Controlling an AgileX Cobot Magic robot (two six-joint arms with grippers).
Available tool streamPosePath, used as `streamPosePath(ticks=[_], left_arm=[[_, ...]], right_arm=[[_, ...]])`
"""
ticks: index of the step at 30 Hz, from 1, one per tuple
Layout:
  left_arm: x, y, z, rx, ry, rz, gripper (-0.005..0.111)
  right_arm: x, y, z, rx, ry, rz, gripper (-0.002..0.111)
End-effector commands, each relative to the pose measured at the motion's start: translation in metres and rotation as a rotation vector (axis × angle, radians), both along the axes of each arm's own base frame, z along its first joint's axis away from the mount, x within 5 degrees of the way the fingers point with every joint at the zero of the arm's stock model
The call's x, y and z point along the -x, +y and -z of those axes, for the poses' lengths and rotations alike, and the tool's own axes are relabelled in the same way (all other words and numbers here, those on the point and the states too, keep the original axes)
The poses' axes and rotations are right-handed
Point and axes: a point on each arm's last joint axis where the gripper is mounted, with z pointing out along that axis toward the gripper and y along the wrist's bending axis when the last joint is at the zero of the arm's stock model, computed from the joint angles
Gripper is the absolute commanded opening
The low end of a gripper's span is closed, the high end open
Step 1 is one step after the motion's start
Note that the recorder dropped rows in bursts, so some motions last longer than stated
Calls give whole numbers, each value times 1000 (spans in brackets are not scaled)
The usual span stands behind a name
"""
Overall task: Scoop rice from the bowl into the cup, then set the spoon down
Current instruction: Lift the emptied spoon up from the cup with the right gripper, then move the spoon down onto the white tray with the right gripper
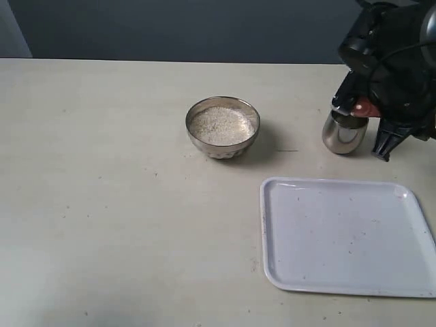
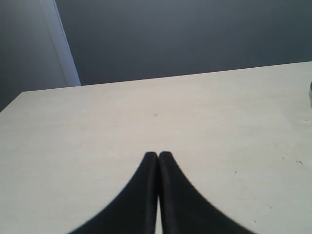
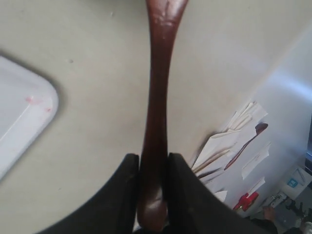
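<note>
The pale table (image 1: pixel 102 204) carries a white tray (image 1: pixel 347 235) at the front right of the exterior view. Behind the tray, the bowl (image 1: pixel 225 148), filled with the rice (image 1: pixel 221 125), stands well left of the cup (image 1: pixel 343 135). The right gripper (image 3: pixel 153 163) is clamped on the handle of the spoon (image 3: pixel 158 87), whose reddish head hangs just over the cup's rim, and the left gripper (image 2: pixel 158 155) is pressed closed on nothing.

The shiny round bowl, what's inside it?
The round shiny steel bowl holds a heap of small white rice grains. The rice covers the bowl's bottom, so anything buried underneath cannot be seen.
</note>
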Motion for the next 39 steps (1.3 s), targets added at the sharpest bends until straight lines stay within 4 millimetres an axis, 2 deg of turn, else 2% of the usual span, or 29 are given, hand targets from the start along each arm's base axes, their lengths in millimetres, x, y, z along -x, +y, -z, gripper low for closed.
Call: streamPosePath(ticks=[1, 5, 18, 24, 28, 32, 35, 39], left_arm=[[0, 0, -2, 9, -9, 7, 1], [0, 0, -2, 9, -9, 7, 1], [0, 0, -2, 9, -9, 7, 1], [0, 0, -2, 9, -9, 7, 1], [0, 0, -2, 9, -9, 7, 1], [0, 0, -2, 9, -9, 7, 1], [0, 0, -2, 9, -9, 7, 1], [0, 0, -2, 9, -9, 7, 1]], right_arm=[[0, -6, -1, 52, -47, 3, -1], [1, -6, -6, 43, -61, 4, -1], [-2, -8, -9, 79, -92, -13, -1], [1, -7, -8, 37, -97, 32, -1], [8, -4, -12, -55, -103, 112, -1], [18, -3, -30, -170, -148, 199, -1], [32, 2, -44, -317, -131, 274, -1], [56, 13, -52, -538, -39, 400, -1]])
